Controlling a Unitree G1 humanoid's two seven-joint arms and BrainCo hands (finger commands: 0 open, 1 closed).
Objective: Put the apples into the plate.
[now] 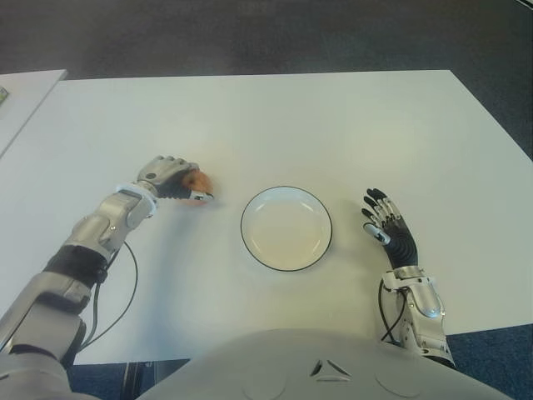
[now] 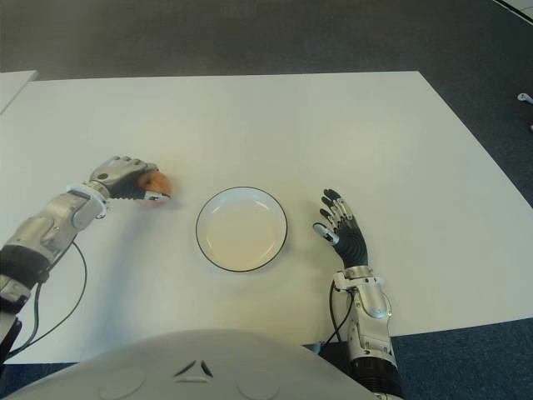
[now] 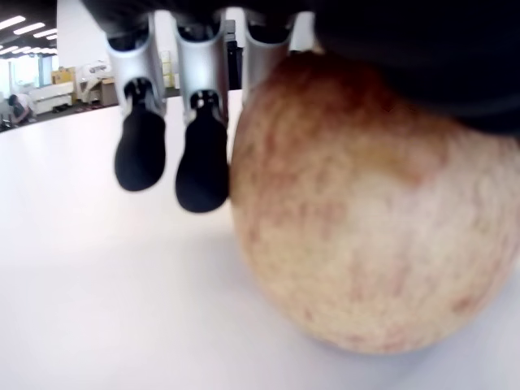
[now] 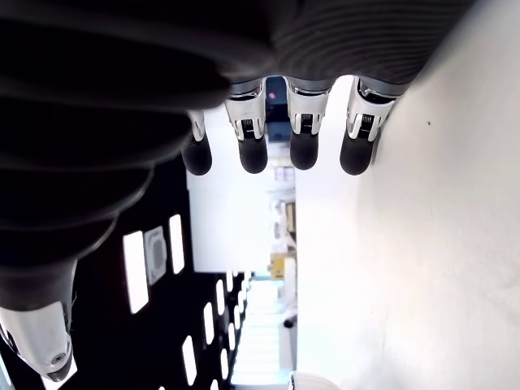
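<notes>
A reddish-yellow apple (image 1: 202,181) sits on the white table (image 1: 275,125), left of the plate. My left hand (image 1: 185,188) covers it from the left, and its fingers (image 3: 201,172) curl down over the apple (image 3: 366,219), which seems to touch the table. The white plate (image 1: 286,230) with a thin dark rim stands in the middle near me and holds nothing. My right hand (image 1: 383,222) shows just right of the plate, fingers spread, nothing in it. No other apple is in view.
A second white table (image 1: 23,93) shows at the far left edge. Dark carpet (image 1: 266,33) lies beyond the table's far edge. A black cable (image 1: 125,292) loops beside my left forearm.
</notes>
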